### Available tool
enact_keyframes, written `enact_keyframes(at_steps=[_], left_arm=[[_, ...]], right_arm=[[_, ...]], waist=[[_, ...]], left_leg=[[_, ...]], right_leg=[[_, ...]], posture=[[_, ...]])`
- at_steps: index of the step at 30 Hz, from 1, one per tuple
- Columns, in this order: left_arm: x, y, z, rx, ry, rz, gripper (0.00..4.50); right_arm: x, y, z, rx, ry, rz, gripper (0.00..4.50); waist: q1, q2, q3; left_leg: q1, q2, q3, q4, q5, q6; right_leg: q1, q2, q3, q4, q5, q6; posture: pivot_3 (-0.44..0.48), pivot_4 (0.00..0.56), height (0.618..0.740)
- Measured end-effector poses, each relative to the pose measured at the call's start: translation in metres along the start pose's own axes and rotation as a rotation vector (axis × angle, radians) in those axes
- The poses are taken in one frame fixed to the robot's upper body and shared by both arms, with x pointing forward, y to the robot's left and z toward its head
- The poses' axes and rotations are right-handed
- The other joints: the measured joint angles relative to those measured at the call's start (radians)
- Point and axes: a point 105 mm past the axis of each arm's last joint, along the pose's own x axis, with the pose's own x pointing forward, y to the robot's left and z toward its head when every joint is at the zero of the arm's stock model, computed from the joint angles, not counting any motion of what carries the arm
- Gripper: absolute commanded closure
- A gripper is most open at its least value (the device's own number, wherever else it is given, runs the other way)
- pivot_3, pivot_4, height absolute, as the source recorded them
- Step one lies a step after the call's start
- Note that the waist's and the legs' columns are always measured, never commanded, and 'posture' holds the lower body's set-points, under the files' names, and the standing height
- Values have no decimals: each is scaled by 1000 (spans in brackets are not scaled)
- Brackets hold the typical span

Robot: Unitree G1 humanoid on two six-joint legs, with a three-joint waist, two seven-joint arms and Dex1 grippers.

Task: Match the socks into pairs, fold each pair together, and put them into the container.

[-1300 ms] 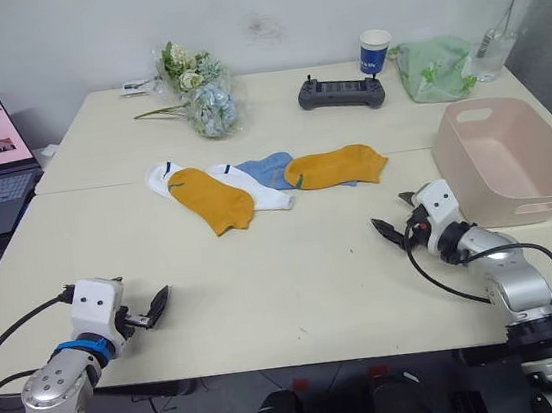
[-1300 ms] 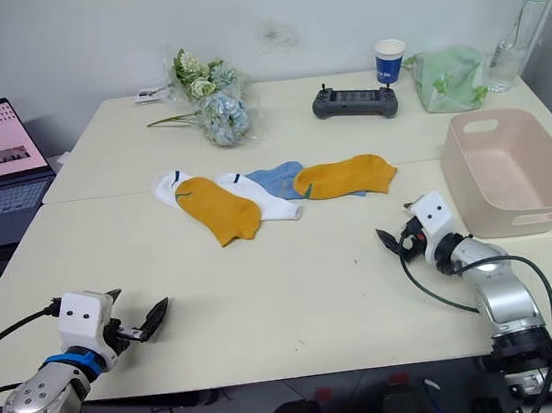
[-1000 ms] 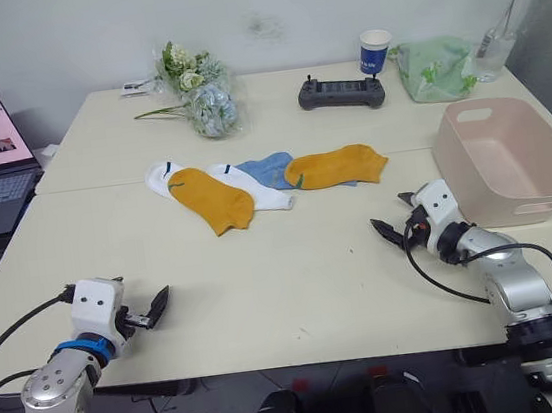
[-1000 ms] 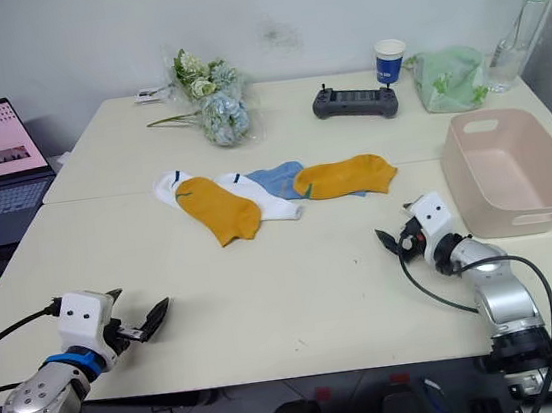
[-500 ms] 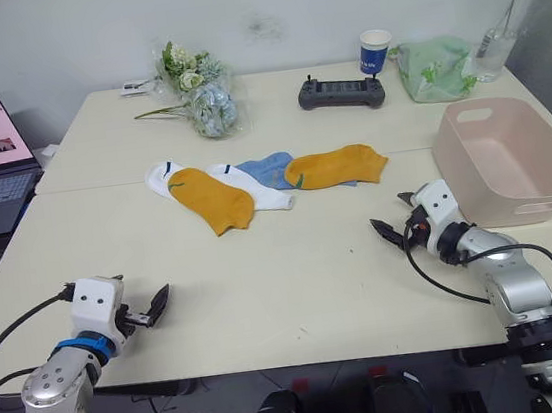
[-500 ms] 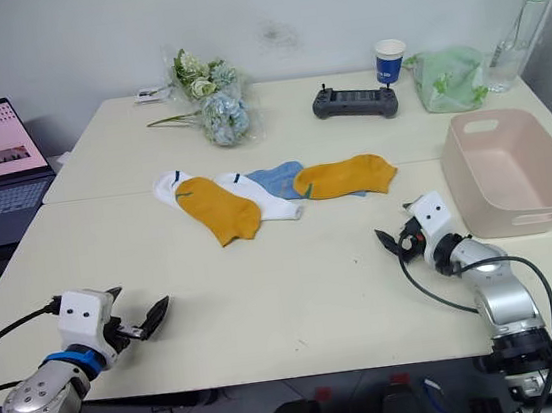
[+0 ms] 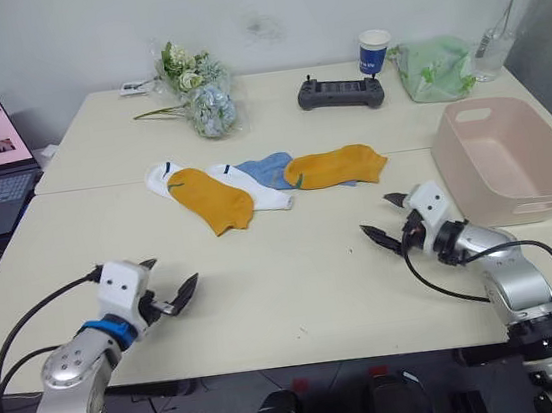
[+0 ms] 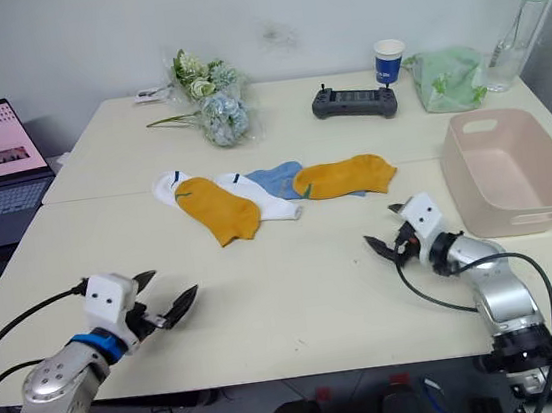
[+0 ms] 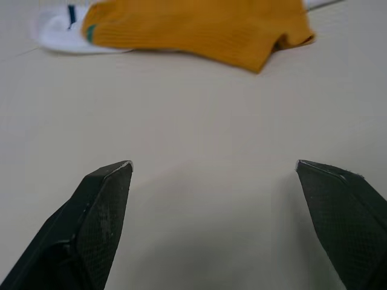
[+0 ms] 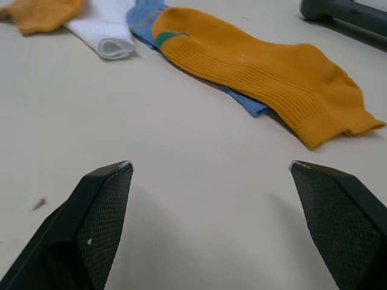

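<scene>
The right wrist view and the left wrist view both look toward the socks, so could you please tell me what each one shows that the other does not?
The right wrist view alone takes in a light blue sock lying under a mustard-orange sock, plus the edge of a black controller.

The left wrist view alone has a white sock's toe with its dark mark, tucked beneath the other mustard-orange sock.

Both share the bare table and two open black fingers, holding nothing.

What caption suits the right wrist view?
Open right gripper faces a mustard-orange sock overlapping a light blue sock.
</scene>
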Motion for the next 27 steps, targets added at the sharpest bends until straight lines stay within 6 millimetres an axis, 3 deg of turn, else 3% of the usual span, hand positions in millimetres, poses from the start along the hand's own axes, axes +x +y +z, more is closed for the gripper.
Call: enact_keyframes(at_steps=[3,6,10,15,19,27], left_arm=[[20,-17,18,36,-54,-73,0],[42,-34,17,68,-40,-135,0],[78,-48,16,61,-27,-148,0],[107,-41,21,121,-34,-95,0],[120,-39,23,96,-28,-85,862],[123,-39,20,12,-35,-75,3460]], right_arm=[[9,16,29,-15,-68,108,44],[13,27,46,-30,-100,166,44],[21,31,56,-29,-128,172,44],[20,31,46,-19,-96,159,44],[17,32,37,-7,-69,157,0],[15,30,40,-22,-70,138,0]], waist=[[2,0,0],[3,0,0],[3,-1,0],[2,-1,0],[0,-1,0],[-1,-1,0]], left_leg=[[0,0,0,0,0,0],[0,0,0,0,0,0],[0,-1,-1,1,0,0],[0,0,-1,1,0,0],[0,-1,0,3,0,0],[0,0,-1,3,0,0]], right_leg=[[0,0,0,0,0,0],[1,0,-1,-1,0,0],[1,0,-1,0,0,0],[0,0,-2,0,0,0],[1,0,-1,1,1,1],[1,0,-1,1,1,1]], posture=[[0,150,740],[0,150,740],[0,150,740],[0,150,740],[0,150,740],[0,150,740]])
